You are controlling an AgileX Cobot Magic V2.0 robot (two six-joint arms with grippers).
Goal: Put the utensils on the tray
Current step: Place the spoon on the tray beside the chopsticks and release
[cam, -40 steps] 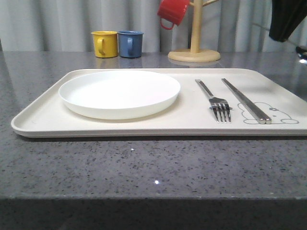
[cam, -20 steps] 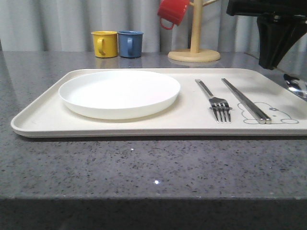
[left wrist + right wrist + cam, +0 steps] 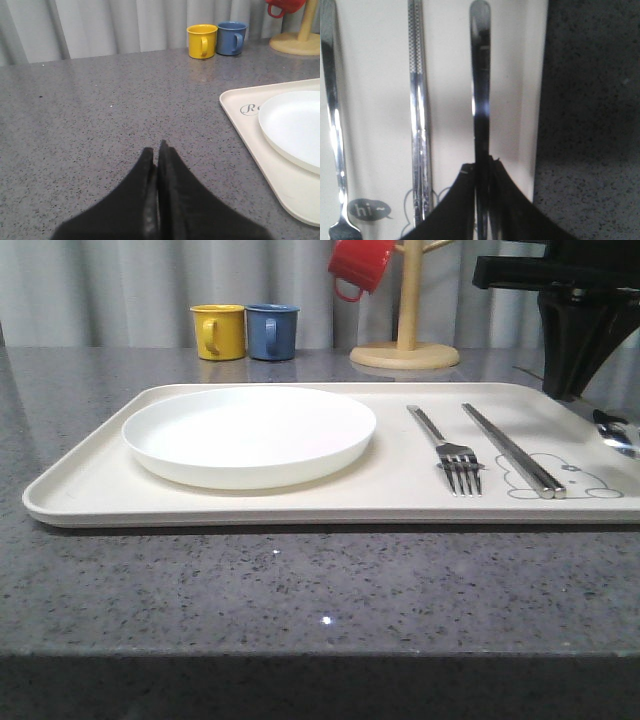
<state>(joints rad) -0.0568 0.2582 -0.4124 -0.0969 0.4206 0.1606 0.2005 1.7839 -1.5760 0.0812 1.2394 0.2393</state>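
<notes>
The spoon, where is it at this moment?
The spoon is held in the right gripper over the tray's right end, just right of the chopsticks, by the rim.

Staged kitchen-style tabletop, grey speckled stone counter (image 3: 300,590), wooden mug tree (image 3: 405,340) (curtain (image 3: 120,290) backdrop)

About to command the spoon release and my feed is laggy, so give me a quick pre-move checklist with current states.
1. Right gripper shut on the spoon: ok, handle sits between the fingers.
2. Spoon above the tray, inside the rim: ok in the right wrist view.
3. Spoon clear of the chopsticks: ok, a gap shows beside them.
4. Spoon height over the tray: cannot tell.
5. Plate, fork and chopsticks already on the tray: ok.
6. Left gripper shut, out of the way over bare table: ok.
</notes>
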